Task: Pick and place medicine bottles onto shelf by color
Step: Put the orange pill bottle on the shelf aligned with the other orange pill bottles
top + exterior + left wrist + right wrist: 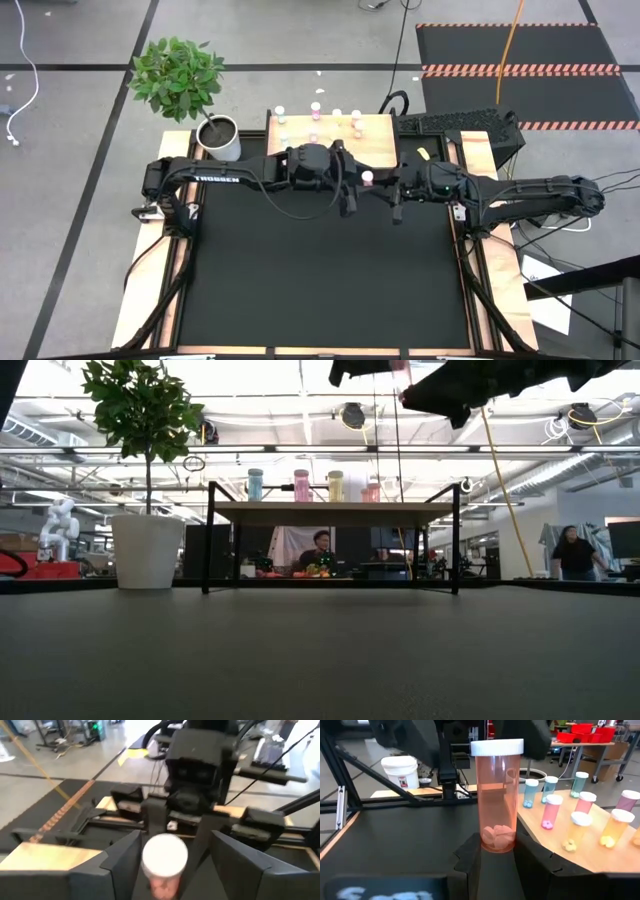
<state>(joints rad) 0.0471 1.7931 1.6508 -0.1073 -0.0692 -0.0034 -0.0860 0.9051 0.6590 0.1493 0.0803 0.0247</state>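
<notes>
one shelf (380,135), one plant pot (221,138), two arms, a pink bottle (497,795)

Pink bottle (164,865) — blurred, its base cut off.

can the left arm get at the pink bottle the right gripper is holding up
Probably yes: the pink bottle stands upright in the right gripper, and the left gripper already has its fingers either side of the cap.
</notes>
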